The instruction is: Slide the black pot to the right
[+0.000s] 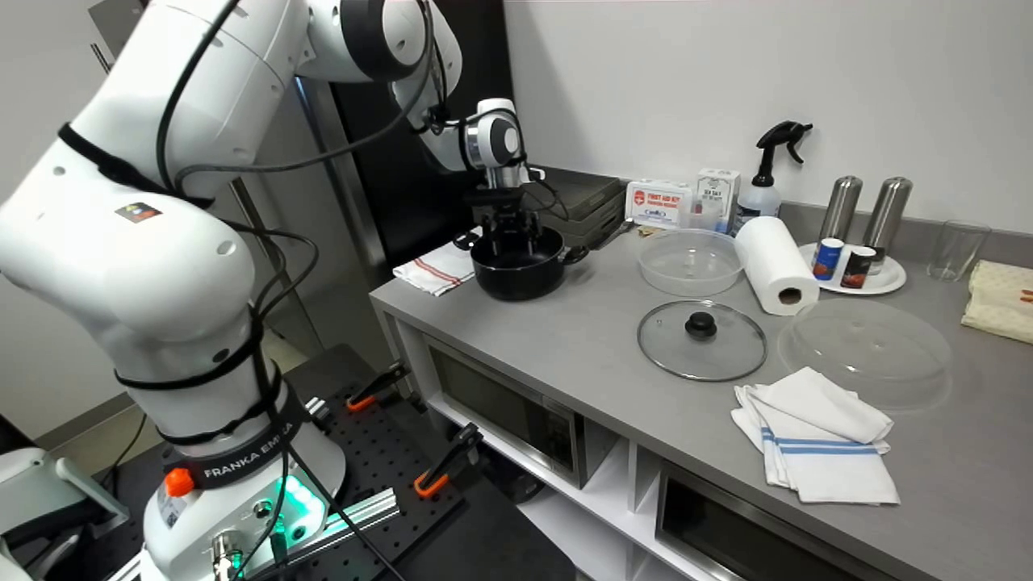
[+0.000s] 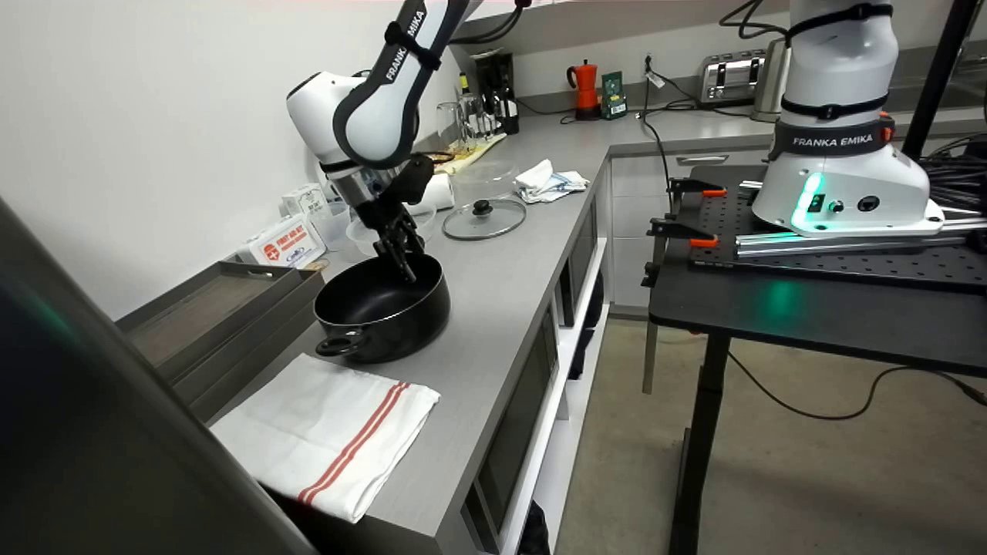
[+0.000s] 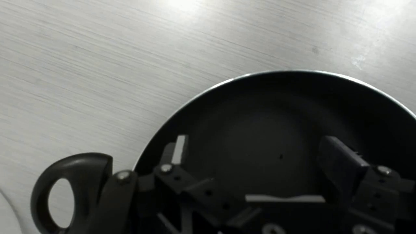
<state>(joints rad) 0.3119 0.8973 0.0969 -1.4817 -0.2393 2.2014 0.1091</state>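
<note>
The black pot (image 1: pixel 520 278) stands upright on the grey counter near its end, with a small handle on each side. It also shows in an exterior view (image 2: pixel 405 327), with one handle facing that camera. My gripper (image 1: pixel 512 240) points down over the pot's opening; in an exterior view its fingertips (image 2: pixel 407 266) overlap the inside of the far wall. In the wrist view the gripper (image 3: pixel 255 148) is open, its fingers wide apart with nothing between them. Below them is the pot's dark inside (image 3: pixel 276 110). I cannot tell whether the fingertips touch the pot.
A stack of grey trays (image 2: pixel 231 308) stands by the wall beside the pot. A folded red-striped towel (image 2: pixel 324 432) lies at the counter's end. Along the counter lie a clear container (image 1: pixel 690 278), a glass lid (image 1: pixel 700 327), a paper roll (image 1: pixel 775 262) and a blue-striped towel (image 1: pixel 831 476).
</note>
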